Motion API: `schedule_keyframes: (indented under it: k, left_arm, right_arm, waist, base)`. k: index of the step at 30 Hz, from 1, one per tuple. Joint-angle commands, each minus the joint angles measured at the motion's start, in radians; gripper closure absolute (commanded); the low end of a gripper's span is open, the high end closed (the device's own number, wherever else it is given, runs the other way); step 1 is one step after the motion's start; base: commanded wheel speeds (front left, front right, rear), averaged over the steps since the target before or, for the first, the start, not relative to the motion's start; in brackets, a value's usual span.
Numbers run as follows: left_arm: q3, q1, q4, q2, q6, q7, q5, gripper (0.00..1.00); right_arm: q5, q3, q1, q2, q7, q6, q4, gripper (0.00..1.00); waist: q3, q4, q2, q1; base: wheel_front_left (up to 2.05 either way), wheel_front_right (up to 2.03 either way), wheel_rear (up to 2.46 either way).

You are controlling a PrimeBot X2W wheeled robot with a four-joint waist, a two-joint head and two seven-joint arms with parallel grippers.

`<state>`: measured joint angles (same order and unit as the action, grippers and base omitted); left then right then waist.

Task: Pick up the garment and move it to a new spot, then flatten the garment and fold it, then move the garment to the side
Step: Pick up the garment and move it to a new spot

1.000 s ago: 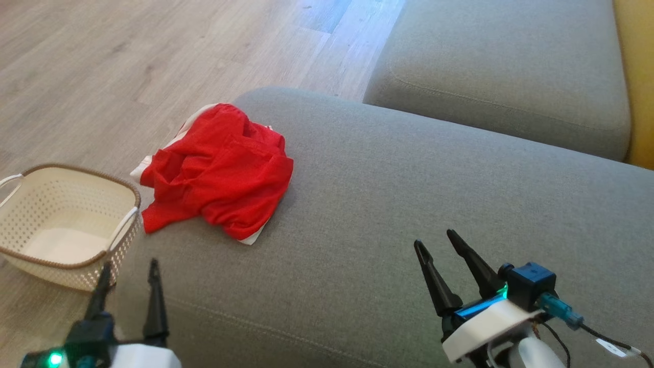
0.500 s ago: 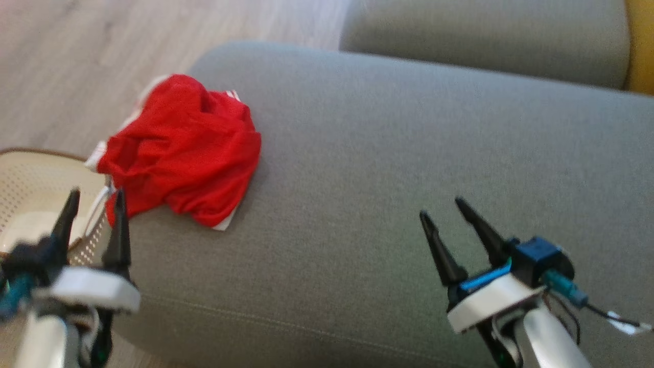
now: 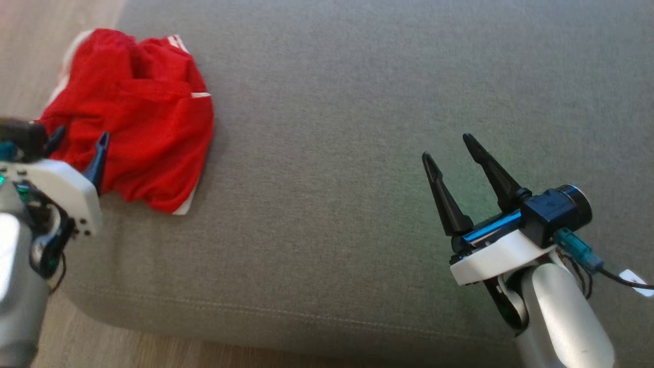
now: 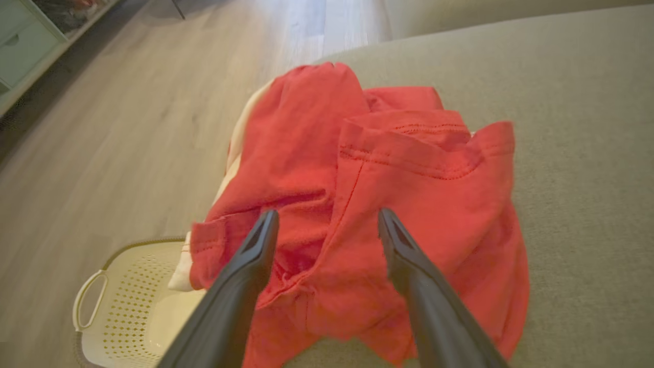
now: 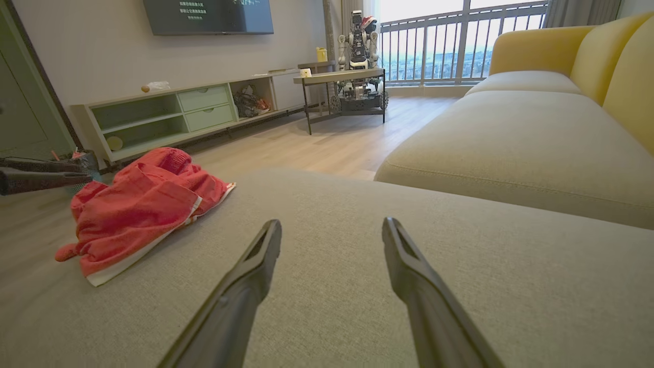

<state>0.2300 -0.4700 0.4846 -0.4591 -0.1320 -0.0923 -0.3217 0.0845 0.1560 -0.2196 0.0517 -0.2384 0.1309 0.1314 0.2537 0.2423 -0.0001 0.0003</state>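
Left to right. Basket sits on the floor just off the cushion's left end, under the garment's outer edge.

Left pincer is spread fully and holds nothing. Its fingers point at the near-left part of the garment. In the left wrist view they straddle a raised fold with a stitched hem, which is probably the intended pinch point. Can't tell if the tips touch cloth yet.

Garment is a crumpled red heap with white trim at the left end of the grey sofa cushion, and part of it seems to hang over the edge. It makes sense for the left arm to take it, since it's the near one and the bare cushion to the right is the obvious new spot.

Right pincer is also wide open and empty, hovering over bare cushion well apart from the garment — parked, likely waiting for the flatten step.

Versus a second ago: the head camera has dipped and swung, so the whole frame shifted — that's the camera, not the scene. The real change is that the left pincer moved from beside the basket to over the garment. The garment is the same heap in the same place. Both pincers are as wide as before.
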Motion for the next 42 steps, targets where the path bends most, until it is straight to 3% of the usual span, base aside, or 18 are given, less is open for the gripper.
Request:
schedule_keyframes:
  k: [1,10,11,12,13,20,31,36,42]
  left_arm:
    - [-0.012,-0.084,0.014,-0.075,0.002,-0.016,-0.031,0.0]
    - [0.128,-0.222,0.209,-0.122,0.001,-0.084,-0.152,0.0]
    - [0.142,-0.23,0.223,-0.124,0.001,-0.093,-0.171,0.24]
    - [0.154,-0.237,0.236,-0.126,0.001,-0.097,-0.188,0.94]
    - [0.167,-0.244,0.246,-0.129,0.001,-0.097,-0.201,1.0]
    - [0.22,-0.276,0.3,-0.153,0.001,-0.014,-0.242,1.0]
    - [0.161,-0.3,0.298,-0.138,0.002,0.236,-0.281,1.0]
    - [0.111,-0.292,0.22,-0.13,0.019,0.316,-0.313,1.0]
    - [0.078,-0.265,0.03,-0.108,0.058,0.339,-0.328,1.0]
  right_arm:
    - [-0.015,0.023,-0.033,-0.001,0.002,0.0,-0.041,0.0]
    - [-0.029,0.021,-0.048,-0.001,0.004,0.0,-0.056,0.0]
    - [-0.029,0.02,-0.048,-0.001,0.003,0.0,-0.056,0.0]
    - [-0.029,0.02,-0.048,-0.001,0.003,0.0,-0.056,0.0]
    - [-0.029,0.02,-0.049,-0.001,0.003,0.0,-0.055,0.0]
    - [-0.016,0.023,-0.042,-0.001,-0.004,0.0,-0.037,0.0]
    - [0.024,0.038,-0.003,-0.001,-0.017,0.0,0.011,0.0]
    - [0.054,0.051,0.017,-0.001,-0.021,0.0,0.032,0.0]
    - [0.08,0.051,0.036,-0.001,-0.023,0.0,0.04,0.0]
  waist:
    - [0.035,-0.029,0.0001,-0.0003]
    - [0.074,-0.069,0.0001,-0.0003]
    - [0.075,-0.071,0.0001,-0.0003]
    - [0.075,-0.072,0.0001,-0.0003]
    - [0.075,-0.074,0.0001,-0.0003]
    - [0.04,-0.073,0.0001,-0.0003]
    - [-0.099,-0.053,0.0001,-0.0003]
    - [-0.17,-0.056,0.0001,-0.0003]
    - [-0.237,-0.078,0.0001,-0.0003]
  base:
    - [0.0,0.0,0.0]
    - [0.0,0.0,0.0]
    - [0.0,0.0,0.0]
    - [0.0,0.0,0.0]
    - [0.0,0.0,0.0]
    - [0.0,0.0,0.0]
    - [0.0,0.0,0.0]
    - [0.0,0.0,0.0]
    - [0.0,0.0,0.0]
